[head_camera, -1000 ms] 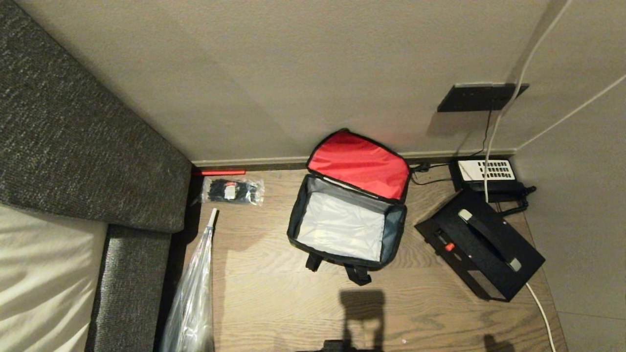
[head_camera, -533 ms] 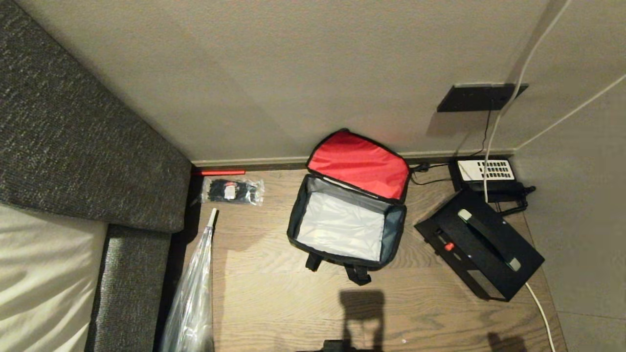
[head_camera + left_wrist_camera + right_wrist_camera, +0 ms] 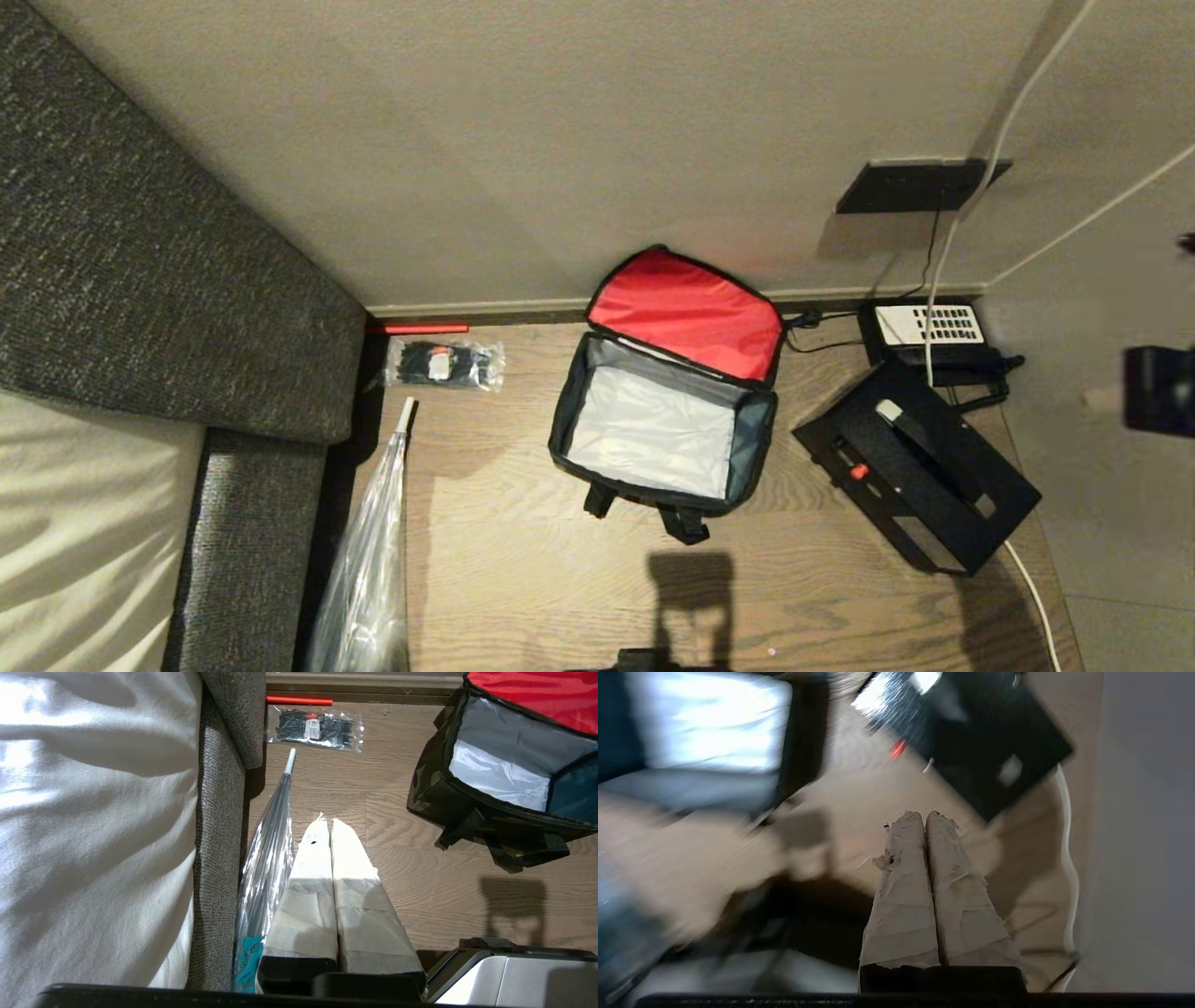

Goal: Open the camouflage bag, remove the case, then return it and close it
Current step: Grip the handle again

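Observation:
The camouflage bag [image 3: 663, 439] stands open on the wooden floor by the wall. Its red lid lining [image 3: 686, 313] leans back and its pale inside holds nothing. In the left wrist view the bag [image 3: 467, 798] shows its camouflage side and black strap. The black case [image 3: 915, 467] with a handle lies on the floor right of the bag. My right gripper [image 3: 924, 815] hovers shut and holds nothing, with the case [image 3: 994, 742] ahead of it. My right arm [image 3: 1158, 387] shows at the head view's right edge. My left gripper [image 3: 325, 823] hangs shut over bare floor, left of the bag.
A black desk phone [image 3: 929, 327] and a white cable [image 3: 962, 215] sit behind the case in the corner. A packet of black cable ties [image 3: 443, 364], a red stick [image 3: 417, 329] and a clear-wrapped umbrella [image 3: 369, 560] lie beside the grey upholstered furniture [image 3: 140, 280].
My right arm has swung down and come into the head view at its right edge, and its shadow has grown on the floor by the case. Bag and case have not moved.

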{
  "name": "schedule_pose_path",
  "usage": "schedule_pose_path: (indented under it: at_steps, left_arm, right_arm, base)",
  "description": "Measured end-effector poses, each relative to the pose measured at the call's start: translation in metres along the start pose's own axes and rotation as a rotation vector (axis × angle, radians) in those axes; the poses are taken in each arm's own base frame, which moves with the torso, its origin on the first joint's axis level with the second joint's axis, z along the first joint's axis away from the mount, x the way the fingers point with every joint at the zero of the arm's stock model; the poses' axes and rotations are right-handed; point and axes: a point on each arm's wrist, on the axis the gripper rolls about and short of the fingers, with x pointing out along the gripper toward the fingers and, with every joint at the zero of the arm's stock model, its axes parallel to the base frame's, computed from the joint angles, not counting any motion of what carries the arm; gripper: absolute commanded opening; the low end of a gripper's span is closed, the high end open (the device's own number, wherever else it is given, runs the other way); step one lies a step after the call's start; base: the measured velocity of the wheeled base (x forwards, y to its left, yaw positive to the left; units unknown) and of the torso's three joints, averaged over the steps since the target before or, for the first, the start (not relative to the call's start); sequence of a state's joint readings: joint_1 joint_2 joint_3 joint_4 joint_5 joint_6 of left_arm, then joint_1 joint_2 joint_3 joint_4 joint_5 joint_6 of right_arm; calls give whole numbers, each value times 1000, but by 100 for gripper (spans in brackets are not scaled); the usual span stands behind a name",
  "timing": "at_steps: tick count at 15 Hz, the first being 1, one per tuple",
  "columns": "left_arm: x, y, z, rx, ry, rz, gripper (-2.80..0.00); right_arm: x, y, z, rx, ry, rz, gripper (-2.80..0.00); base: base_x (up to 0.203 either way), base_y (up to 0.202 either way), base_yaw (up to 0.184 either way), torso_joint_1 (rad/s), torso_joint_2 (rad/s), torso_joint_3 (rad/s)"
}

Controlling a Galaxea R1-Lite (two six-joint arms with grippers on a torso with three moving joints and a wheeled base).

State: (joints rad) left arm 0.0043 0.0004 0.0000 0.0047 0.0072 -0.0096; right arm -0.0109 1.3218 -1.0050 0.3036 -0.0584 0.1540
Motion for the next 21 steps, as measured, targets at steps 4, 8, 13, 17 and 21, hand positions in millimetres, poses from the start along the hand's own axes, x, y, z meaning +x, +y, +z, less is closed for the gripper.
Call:
schedule_pose_path:
  at_steps: [4, 8, 13, 17, 21]
  left_arm:
    - [0, 0, 0, 1, 0, 0, -280]
    - [0, 0, 0, 1, 0, 0, -280]
    - [0, 0, 0, 0, 0, 0, -280]
    - [0, 0, 0, 1, 0, 0, -280]
    - [0, 0, 0, 1, 0, 0, -280]
  right_arm:
    - [145, -12, 1, -281, 40, -274, -280]
    - [220, -26, -33, -535, 64, -573, -280]
    - [242, 18, -62, -720, -40, -514, -280]
    - [242, 23, -88, -978, 1, -450, 0]
    - [239, 19, -94, -1144, -14, -548, 0]
  base:
    - [0, 0, 0, 0, 0, 0]
    - [0, 0, 0, 0, 0, 0]
    - [0, 0, 0, 0, 0, 0]
    - [0, 0, 0, 0, 0, 0]
    - [0, 0, 0, 0, 0, 0]
